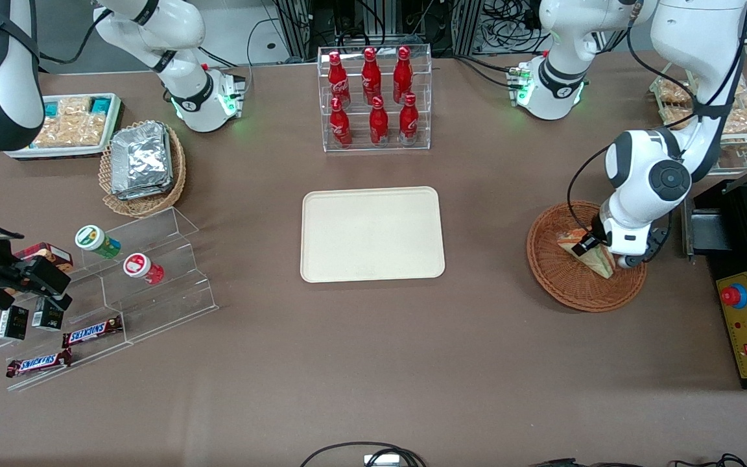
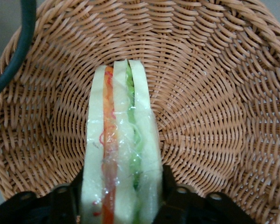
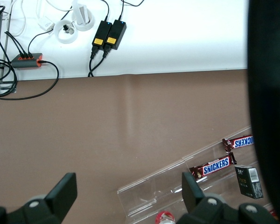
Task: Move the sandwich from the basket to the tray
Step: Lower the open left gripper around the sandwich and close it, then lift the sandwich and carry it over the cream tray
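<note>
Once jaws of gripper clamp on sandwich, at right of frame: lift straight, clear of basket, then carry level to tray.

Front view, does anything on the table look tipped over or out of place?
No, the two round tubs stand upright on the clear stepped stand. The gripper is closing on the sandwich in the basket.

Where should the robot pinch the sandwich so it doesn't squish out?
On its two flat bread faces, coming from above: the sandwich stands on edge in the basket, filling stripes up. The gripper already straddles it that way, a finger at each bread side.
</note>
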